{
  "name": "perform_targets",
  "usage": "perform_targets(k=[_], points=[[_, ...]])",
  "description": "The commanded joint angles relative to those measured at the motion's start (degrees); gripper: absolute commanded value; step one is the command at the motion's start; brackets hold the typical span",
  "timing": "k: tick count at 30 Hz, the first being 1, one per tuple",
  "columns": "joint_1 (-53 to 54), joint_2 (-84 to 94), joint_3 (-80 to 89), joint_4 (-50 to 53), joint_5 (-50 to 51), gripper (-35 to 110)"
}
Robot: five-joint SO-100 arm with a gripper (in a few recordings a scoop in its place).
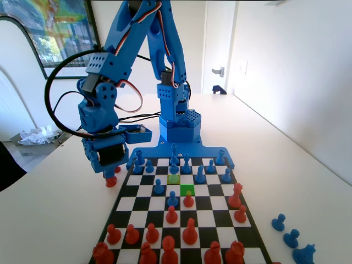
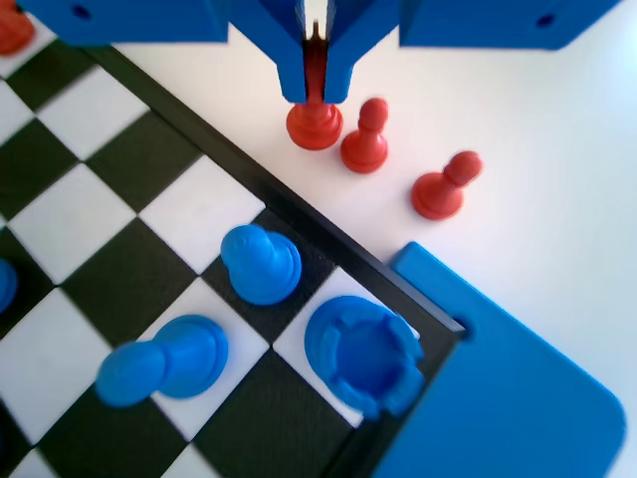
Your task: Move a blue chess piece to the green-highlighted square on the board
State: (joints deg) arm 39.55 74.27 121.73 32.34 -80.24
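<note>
My gripper [image 1: 110, 171] hangs low over the table, just off the left edge of the board [image 1: 250, 220] in the fixed view. In the wrist view the gripper [image 2: 315, 95] is shut on a red pawn [image 2: 315, 124] whose base rests on the table. The green-highlighted square [image 1: 187, 190] lies bare near the board's middle, with a duller yellow-green square [image 1: 174, 178] diagonally behind it. Blue pawns stand near it, one [image 1: 158, 187] to its left and one [image 1: 172, 199] diagonally in front. In the wrist view, two blue pawns [image 2: 261, 264] [image 2: 164, 360] stand by the board's corner.
Two more red pawns [image 2: 364, 139] [image 2: 445, 187] stand on the table beside the held one. A blue rook [image 2: 363, 354] fills the corner square. Red pieces [image 1: 190, 234] line the near end. Three blue pieces [image 1: 291, 238] sit off the board at right.
</note>
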Motion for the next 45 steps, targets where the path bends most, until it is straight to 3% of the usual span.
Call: perform_targets(k=[1,20,45], points=[[0.0,1.05,-2.72,-0.26,0.0,1],[0.97,0.09,-2.81,-1.93,-1.23,1],[0.97,0.09,-2.64,-1.49,-3.6,11]])
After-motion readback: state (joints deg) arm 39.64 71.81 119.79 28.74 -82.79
